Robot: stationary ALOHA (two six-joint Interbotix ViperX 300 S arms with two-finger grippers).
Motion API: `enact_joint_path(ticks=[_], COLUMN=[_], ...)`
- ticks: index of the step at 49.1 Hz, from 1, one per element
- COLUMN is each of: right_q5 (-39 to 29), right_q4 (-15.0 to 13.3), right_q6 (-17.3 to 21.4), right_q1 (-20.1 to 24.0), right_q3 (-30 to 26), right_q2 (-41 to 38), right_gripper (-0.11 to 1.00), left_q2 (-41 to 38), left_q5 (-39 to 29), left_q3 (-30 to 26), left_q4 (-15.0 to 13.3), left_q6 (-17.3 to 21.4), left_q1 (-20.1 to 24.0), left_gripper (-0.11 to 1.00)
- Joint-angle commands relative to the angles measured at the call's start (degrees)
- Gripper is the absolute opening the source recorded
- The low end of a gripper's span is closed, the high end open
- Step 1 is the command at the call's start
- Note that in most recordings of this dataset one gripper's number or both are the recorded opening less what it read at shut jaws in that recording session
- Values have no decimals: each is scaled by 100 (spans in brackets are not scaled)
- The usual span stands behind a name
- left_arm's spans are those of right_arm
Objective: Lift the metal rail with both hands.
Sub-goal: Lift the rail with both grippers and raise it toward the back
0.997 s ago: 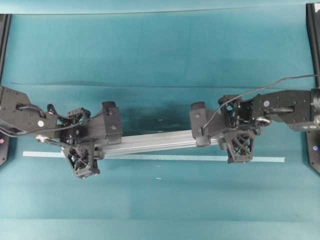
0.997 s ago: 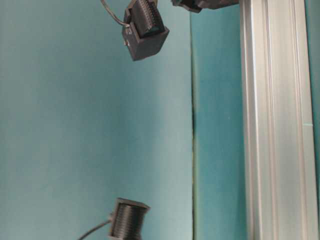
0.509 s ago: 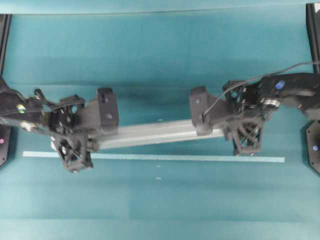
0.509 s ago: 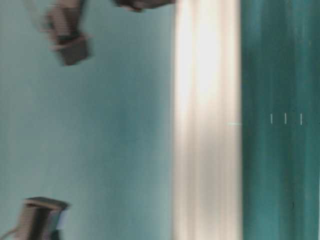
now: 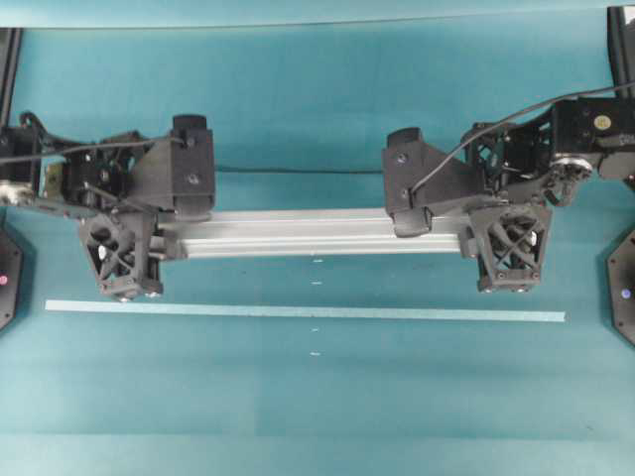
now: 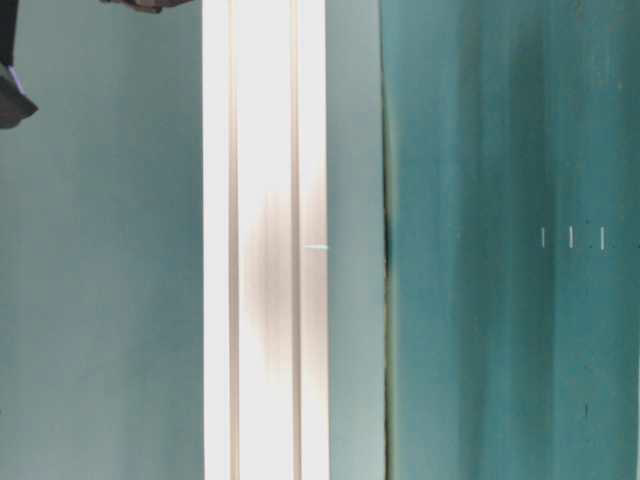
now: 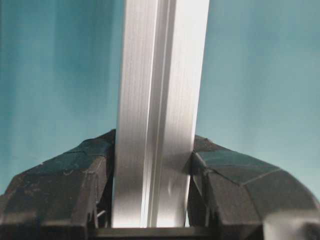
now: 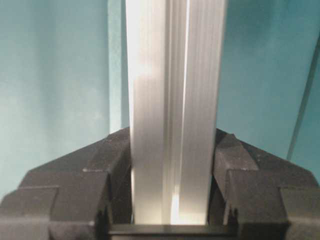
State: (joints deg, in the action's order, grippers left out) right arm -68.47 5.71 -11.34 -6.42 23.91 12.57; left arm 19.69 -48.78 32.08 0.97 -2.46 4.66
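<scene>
metal rail (image 5: pixel 298 234) level across centre frame, left end effector (image 5: pixel 134 238) clamped on its left end, right end effector (image 5: pixel 491 230) clamped on its right end, pale tape strip (image 5: pixel 298 311) below on teal table (image 5: pixel 317 397)

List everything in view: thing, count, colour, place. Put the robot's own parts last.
metal rail: one, silver, held level across the middle, clear of the tape strip.
tape strip: one, pale, flat on the table nearer the camera than the rail.
table: one, teal, under everything.
left gripper: one, black, jaws shut on the rail's left end.
right gripper: one, black, jaws shut on the rail's right end.
</scene>
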Motion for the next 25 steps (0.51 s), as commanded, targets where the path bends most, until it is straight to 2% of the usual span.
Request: enact_joint_path(ticks=[1, 11, 25], right_q5=[-9, -360, -422], right_q4=[141, 193, 193], right_q6=[70, 396, 659], right_q1=[141, 237, 325], right_q3=[-352, -721, -721], right_q2=[70, 70, 70], right_gripper=[38, 38, 37], left_q2=[114, 123, 132], left_q5=[26, -105, -114], left_q3=[-308, -352, -519], left_q4=[26, 26, 35], left_q6=[53, 123, 141], left_q1=[105, 167, 167], left_gripper=[32, 32, 32])
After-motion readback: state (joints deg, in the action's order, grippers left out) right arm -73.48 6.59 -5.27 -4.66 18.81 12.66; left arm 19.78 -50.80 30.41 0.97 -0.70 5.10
